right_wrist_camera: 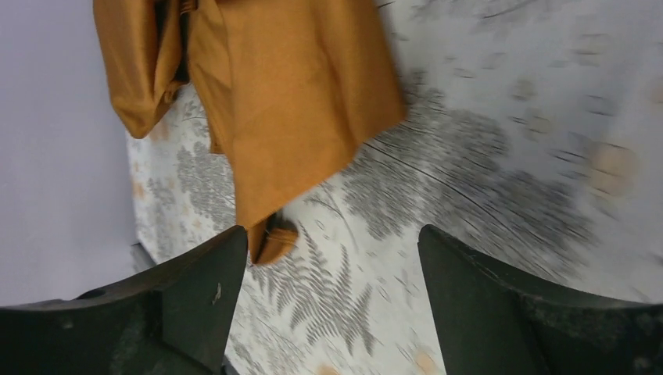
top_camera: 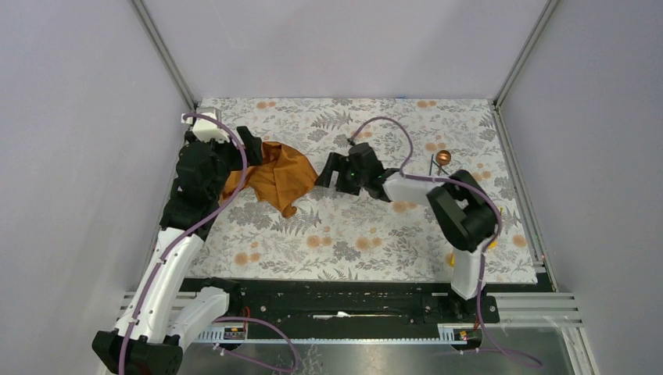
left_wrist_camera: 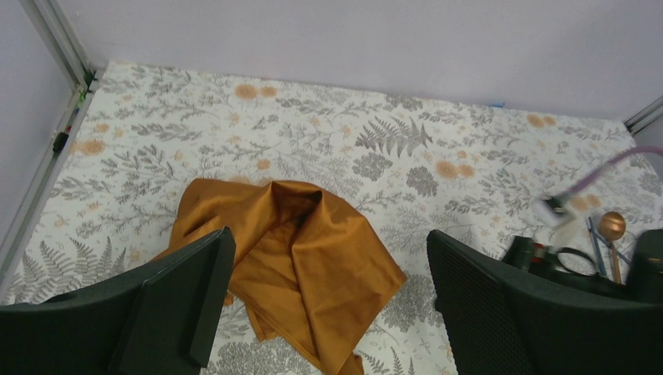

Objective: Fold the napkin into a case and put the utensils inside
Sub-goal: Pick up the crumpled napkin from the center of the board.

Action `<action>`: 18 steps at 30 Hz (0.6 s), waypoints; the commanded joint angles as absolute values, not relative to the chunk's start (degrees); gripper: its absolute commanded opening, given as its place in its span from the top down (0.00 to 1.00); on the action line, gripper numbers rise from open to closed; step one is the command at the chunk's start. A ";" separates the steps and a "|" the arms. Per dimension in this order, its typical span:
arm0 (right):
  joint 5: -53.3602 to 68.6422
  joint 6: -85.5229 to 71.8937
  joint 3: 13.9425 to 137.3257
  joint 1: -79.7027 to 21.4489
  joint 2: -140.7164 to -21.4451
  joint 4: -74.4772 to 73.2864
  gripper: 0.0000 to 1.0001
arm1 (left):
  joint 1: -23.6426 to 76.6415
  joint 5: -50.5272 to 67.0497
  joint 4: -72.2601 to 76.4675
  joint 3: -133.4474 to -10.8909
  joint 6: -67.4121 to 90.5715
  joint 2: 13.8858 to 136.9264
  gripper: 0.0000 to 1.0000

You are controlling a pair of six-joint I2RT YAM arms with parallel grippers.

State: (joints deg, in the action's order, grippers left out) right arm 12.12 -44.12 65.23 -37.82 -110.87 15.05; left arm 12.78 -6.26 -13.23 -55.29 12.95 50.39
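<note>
The napkin (top_camera: pixel 275 178) is an orange-brown cloth lying crumpled and loosely folded on the left part of the floral table. My left gripper (top_camera: pixel 249 152) hovers at its left edge, open, and in the left wrist view the napkin (left_wrist_camera: pixel 305 250) lies below the left gripper (left_wrist_camera: pixel 328 258) with nothing held. My right gripper (top_camera: pixel 330 173) is just right of the cloth, pointing at it, and is open. In the right wrist view the napkin (right_wrist_camera: pixel 289 101) lies ahead of the right gripper (right_wrist_camera: pixel 332 250), and a corner sits near one fingertip. The utensils (top_camera: pixel 438 162) lie at the back right, a copper spoon bowl (left_wrist_camera: pixel 612 226) among them.
A floral tablecloth (top_camera: pixel 352 234) covers the table. Grey walls close it in on three sides, with metal corner posts (top_camera: pixel 168 55). A black rail (top_camera: pixel 352 301) with the arm bases runs along the near edge. The right arm's purple cable (top_camera: pixel 391 129) loops over the middle.
</note>
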 commanded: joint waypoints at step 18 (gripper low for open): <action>7.75 -55.72 85.64 -38.25 -132.97 21.29 0.91 | 17.12 -8.49 -12.51 -55.23 15.28 54.58 0.01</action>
